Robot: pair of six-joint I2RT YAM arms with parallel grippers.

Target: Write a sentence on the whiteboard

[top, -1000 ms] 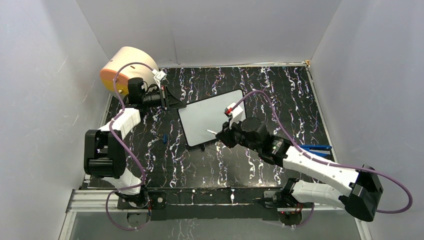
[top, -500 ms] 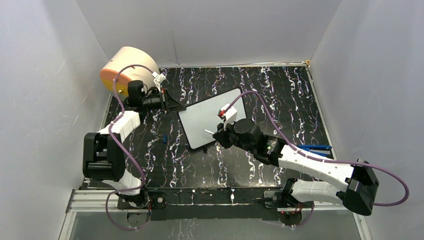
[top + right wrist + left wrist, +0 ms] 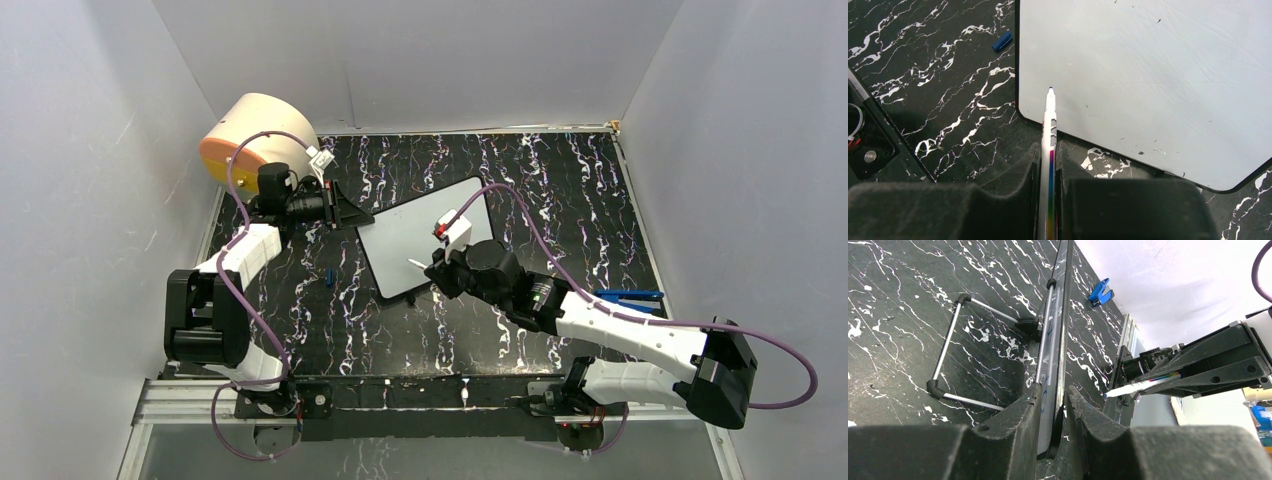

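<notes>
The whiteboard [image 3: 420,232] stands tilted on a wire stand [image 3: 950,347] mid-table. Its pale face [image 3: 1148,70] shows no sentence. My left gripper [image 3: 352,214] holds the board's left corner; in the left wrist view the board [image 3: 1062,315] runs edge-on between the two fingers of the gripper [image 3: 1054,390]. My right gripper [image 3: 437,268] is shut on a white marker [image 3: 1049,125] with a rainbow stripe. The marker's blue tip hovers at the board's lower left corner. The marker also shows in the left wrist view [image 3: 1143,384].
A cream-and-orange drum [image 3: 255,135] stands at the back left behind my left arm. A blue marker cap [image 3: 329,274] lies on the black marbled table left of the board. Blue items [image 3: 630,296] lie at the right. White walls close in three sides.
My right gripper has barely moved, with the marker still near the board's lower left corner. My left gripper has barely moved at the board's corner.
</notes>
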